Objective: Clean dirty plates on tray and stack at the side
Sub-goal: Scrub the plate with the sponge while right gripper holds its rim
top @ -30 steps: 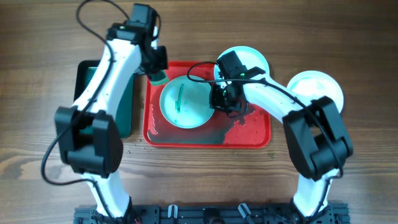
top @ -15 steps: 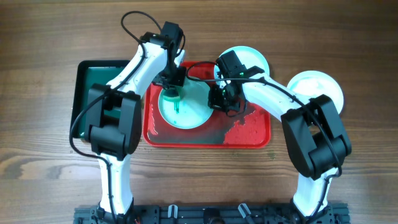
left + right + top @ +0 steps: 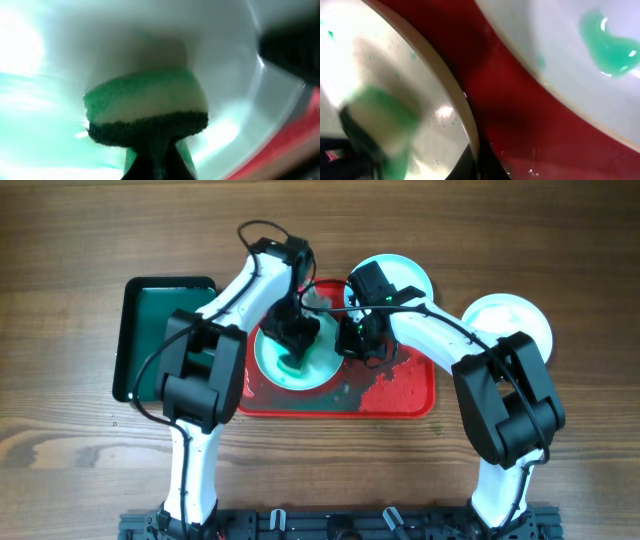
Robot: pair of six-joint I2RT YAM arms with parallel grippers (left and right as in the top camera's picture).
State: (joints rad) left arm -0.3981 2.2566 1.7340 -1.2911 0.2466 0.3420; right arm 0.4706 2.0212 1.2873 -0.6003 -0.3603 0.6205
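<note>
A pale turquoise plate (image 3: pixel 320 362) lies in the red tray (image 3: pixel 420 406). My left gripper (image 3: pixel 293 340) is shut on a green sponge (image 3: pixel 147 107) and presses it onto that plate (image 3: pixel 45 130). My right gripper (image 3: pixel 353 340) is shut on the plate's right rim (image 3: pixel 470 135). A second turquoise plate (image 3: pixel 400 275) with a teal smear (image 3: pixel 607 42) sits at the tray's far edge, partly under my right arm. A white plate (image 3: pixel 510 320) lies on the table at the right.
A smaller dark green tray (image 3: pixel 160 330) stands left of the red tray. The red tray's floor (image 3: pixel 385 392) is wet, with dark smears near its front. Arm cables hang over the tray's far side.
My left arm has swung right from the dark green tray's side and lowered the sponge onto the plate, covering the teal streak. My right arm has not moved.
</note>
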